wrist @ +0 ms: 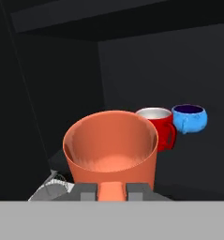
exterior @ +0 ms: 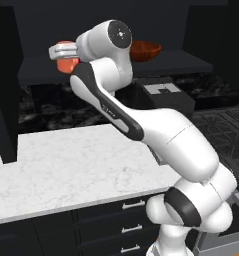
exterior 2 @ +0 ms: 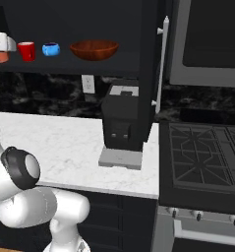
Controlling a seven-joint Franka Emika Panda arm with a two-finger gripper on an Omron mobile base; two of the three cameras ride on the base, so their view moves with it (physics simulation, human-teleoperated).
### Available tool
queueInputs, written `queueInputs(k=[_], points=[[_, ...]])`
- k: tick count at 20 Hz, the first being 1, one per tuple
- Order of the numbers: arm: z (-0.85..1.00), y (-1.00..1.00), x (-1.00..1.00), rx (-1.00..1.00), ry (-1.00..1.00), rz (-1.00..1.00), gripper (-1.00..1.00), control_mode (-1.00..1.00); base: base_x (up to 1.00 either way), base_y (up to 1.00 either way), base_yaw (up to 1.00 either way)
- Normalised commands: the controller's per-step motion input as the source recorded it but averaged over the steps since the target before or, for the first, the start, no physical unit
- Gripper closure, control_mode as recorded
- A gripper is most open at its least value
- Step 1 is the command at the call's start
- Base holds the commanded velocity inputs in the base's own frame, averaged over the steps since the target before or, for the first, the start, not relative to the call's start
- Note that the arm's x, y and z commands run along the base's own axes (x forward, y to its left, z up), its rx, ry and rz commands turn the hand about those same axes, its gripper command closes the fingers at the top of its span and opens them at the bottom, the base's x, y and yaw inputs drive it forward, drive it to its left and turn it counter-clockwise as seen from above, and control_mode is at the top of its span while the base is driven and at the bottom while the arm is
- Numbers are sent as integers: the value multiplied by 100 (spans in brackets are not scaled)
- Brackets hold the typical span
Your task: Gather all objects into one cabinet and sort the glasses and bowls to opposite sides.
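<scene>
Four vessels concern us, and we take the views in turn. From the left base view we see the white arm reach up and left into the open black cabinet, its gripper at the far left of the shelf with the salmon-orange cup just at its tips. To the right, past the arm's wrist, part of the reddish-brown bowl shows on the same shelf. Below lie the white marble counter and a dark coffee machine.

From the right base view we count the row on the shelf: at the far left edge a sliver of the orange cup under the white gripper, then the red mug, the small blue vessel and the wide bowl on the right, apart from the others. The cabinet door stands open, its silver bar handle upright, beside the stove.

In the hand view the orange cup stands upright right before us, its handle between the two dark fingertips, which pinch it. Behind it to the right sits the red mug, with the blue vessel just beyond, close beside it.
</scene>
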Motion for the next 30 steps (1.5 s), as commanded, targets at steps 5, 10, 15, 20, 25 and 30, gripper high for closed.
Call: queueInputs(k=[5, 10, 15, 20, 25, 30], points=[[-7, 20, 55, 0, 2, 0, 100, -100, 0, 0, 0], [-3, 21, 52, 0, 2, 1, 100, -100, 0, 0, 0], [-2, 23, 42, 0, 4, 2, 100, -100, 0, 0, 0], [-7, 25, 39, 0, 6, 4, 100, -100, 0, 0, 0], [-5, 23, 41, 0, 4, 3, 100, -100, 0, 0, 0], [-10, 23, 36, 0, 3, 3, 100, -100, 0, 0, 0]])
